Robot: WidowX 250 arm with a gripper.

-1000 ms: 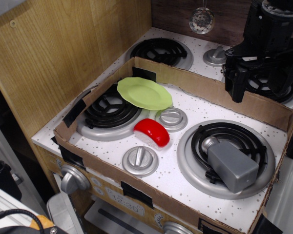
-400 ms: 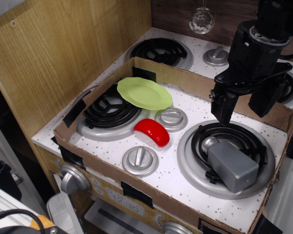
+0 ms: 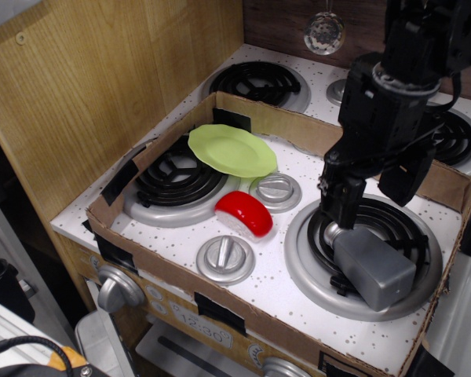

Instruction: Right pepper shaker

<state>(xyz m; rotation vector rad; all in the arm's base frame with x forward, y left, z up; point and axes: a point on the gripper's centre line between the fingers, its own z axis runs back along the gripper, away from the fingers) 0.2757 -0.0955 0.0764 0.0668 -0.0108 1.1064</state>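
The pepper shaker (image 3: 374, 269), a matte grey tapered block, lies on its side on the front right burner (image 3: 364, 255), its silver cap pointing up-left. My black gripper (image 3: 369, 192) is open and hangs just above the shaker's cap end. Its left finger (image 3: 341, 200) stands right over the cap and hides part of it. The right finger (image 3: 398, 174) is above the burner's far side. Nothing is between the fingers.
A cardboard rim (image 3: 267, 118) walls in the toy stove top. A green plate (image 3: 231, 149) rests at the front left burner (image 3: 177, 184). A red piece (image 3: 245, 212) lies between two silver knobs (image 3: 276, 190) (image 3: 225, 258). Back burners (image 3: 259, 82) lie beyond the rim.
My gripper has come down and to the left, from over the back right burner to just above the shaker's cap end. The shaker has not moved.
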